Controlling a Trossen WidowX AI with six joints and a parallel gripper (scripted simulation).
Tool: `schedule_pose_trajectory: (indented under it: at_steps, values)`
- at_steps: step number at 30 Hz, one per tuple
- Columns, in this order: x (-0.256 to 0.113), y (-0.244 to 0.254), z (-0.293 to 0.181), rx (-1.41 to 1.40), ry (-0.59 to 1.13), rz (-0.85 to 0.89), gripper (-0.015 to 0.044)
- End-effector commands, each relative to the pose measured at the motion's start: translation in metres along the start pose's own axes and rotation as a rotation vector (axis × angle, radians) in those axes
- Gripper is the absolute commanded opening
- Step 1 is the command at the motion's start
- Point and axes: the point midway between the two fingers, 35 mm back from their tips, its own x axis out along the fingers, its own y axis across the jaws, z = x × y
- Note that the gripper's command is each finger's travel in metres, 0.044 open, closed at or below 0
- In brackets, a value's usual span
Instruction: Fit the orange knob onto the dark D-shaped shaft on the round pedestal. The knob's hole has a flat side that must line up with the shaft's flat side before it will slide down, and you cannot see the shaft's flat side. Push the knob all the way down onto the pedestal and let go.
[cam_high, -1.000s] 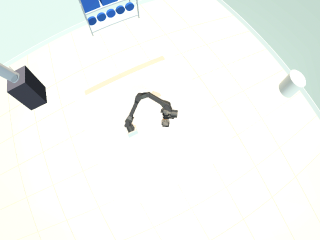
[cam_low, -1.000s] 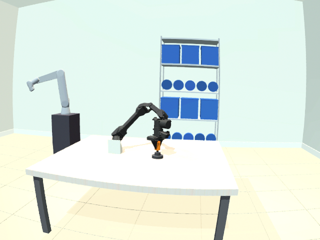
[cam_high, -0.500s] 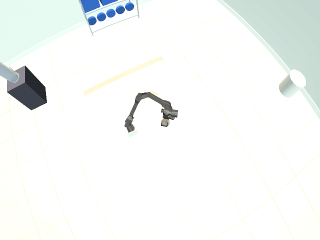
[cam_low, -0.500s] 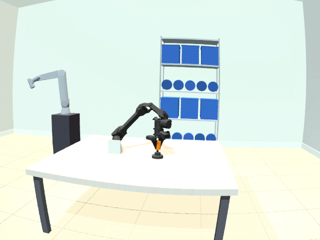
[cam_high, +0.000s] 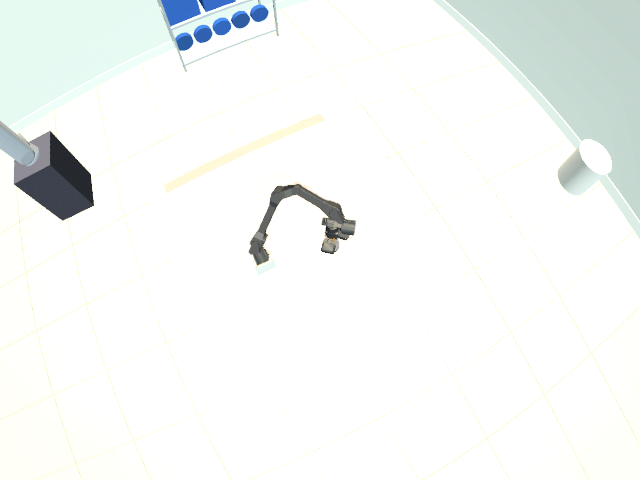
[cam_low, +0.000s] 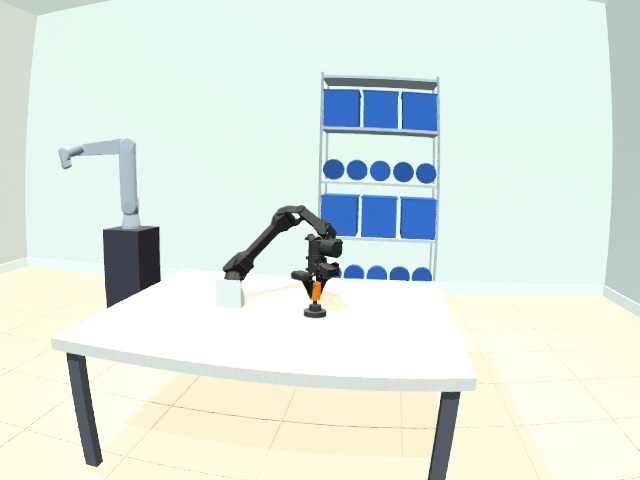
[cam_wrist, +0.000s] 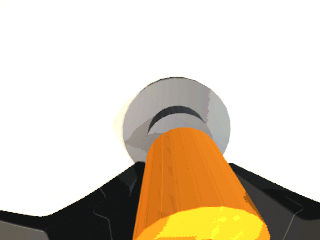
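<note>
My gripper (cam_low: 314, 293) (cam_wrist: 184, 170) is shut on the orange knob (cam_low: 316, 290) (cam_wrist: 187, 160), which stands roughly upright between the fingers. The dark round pedestal (cam_low: 314, 313) (cam_wrist: 137, 112) is directly below it. In the exterior view a short dark piece of the shaft (cam_low: 314, 302) shows between the knob's lower end and the pedestal's raised collar, so the knob is above the pedestal, not down on it. The wrist view hides the shaft and the knob's hole behind the knob. In the top view the arm covers the knob.
The arm's pale base block (cam_low: 229, 293) (cam_high: 265, 267) stands on the white table (cam_low: 258, 351), to the left of the pedestal in the exterior view. A shelf with blue bins (cam_low: 379, 108) and a grey arm on a dark plinth (cam_low: 130, 263) (cam_high: 54, 180) stand beyond the table.
</note>
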Motion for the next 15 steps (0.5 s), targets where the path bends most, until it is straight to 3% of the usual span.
schedule_pose_trajectory:
  at_steps: [1,15]
  values:
    - [-0.0043,0.0005,0.0016,0.006,-0.010,0.001,0.0000]
    - [0.0023,-0.0002,0.0009,0.006,-0.010,0.001,0.0000]
